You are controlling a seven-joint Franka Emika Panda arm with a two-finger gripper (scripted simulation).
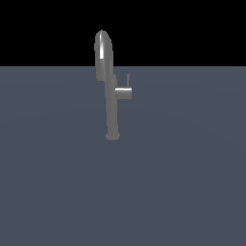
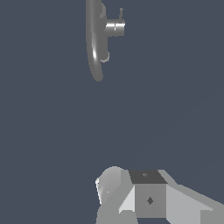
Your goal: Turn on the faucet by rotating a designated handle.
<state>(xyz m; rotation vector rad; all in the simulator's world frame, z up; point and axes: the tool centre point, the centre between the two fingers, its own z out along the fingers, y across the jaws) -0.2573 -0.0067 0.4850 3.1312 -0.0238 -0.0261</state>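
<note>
Faucet (image 1: 111, 91) stood on the floor (image 1: 182, 182), handle (image 1: 124, 92) jutting sideways toward the exterior view's right. Hand (image 2: 144, 197) was well apart, nothing held; open or closed couldn't be told.

No arm shows in the exterior view. The wrist view catches only part of the gripper (image 2: 131, 197) at the picture's edge: a pale grey, blocky body with a darker square face bearing a small diamond mark, and a rounded light-grey part beside it. The fingertips are cut off by the frame, so whether the jaws stand apart or together cannot be told. It touches nothing.
</note>
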